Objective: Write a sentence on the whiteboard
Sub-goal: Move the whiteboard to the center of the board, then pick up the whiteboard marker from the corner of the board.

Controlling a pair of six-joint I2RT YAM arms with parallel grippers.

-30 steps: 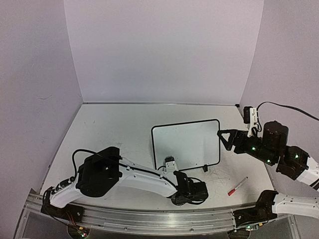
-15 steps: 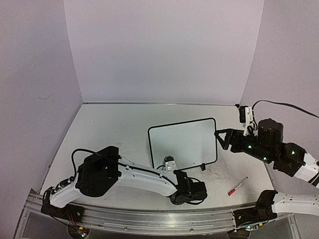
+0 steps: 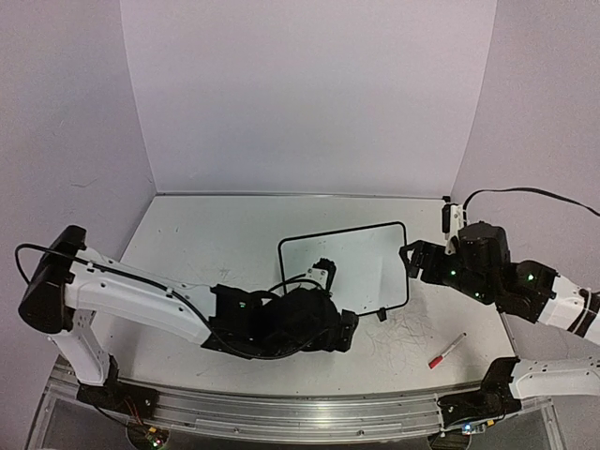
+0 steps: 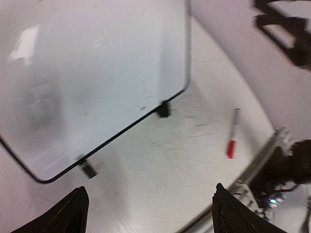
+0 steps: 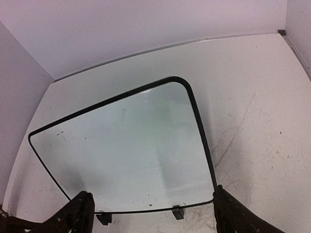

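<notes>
We are looking at a scuffed white surface (image 3: 202, 239) boxed in by pale lilac walls (image 3: 309, 94). The left gripper (image 4: 148, 196) is hanging with its fingers spread wide and gripping nothing. It is rising well above the surface, just in front of the near edge of the whiteboard (image 3: 356, 262). The right gripper (image 3: 411, 262) is also gaping wide and empty, right beside the board's right edge. We are not able to tell if it is touching the frame. The whiteboard is sitting on the surface right of centre, between the two grippers, its black-framed face showing plain white with a few dark specks. Two black clip feet (image 4: 164, 109) are sticking out along its near edge. A marker (image 3: 447, 351) with a red end is lying on the surface toward the right front, well apart from both grippers and near some scribble marks (image 3: 401, 330).
</notes>
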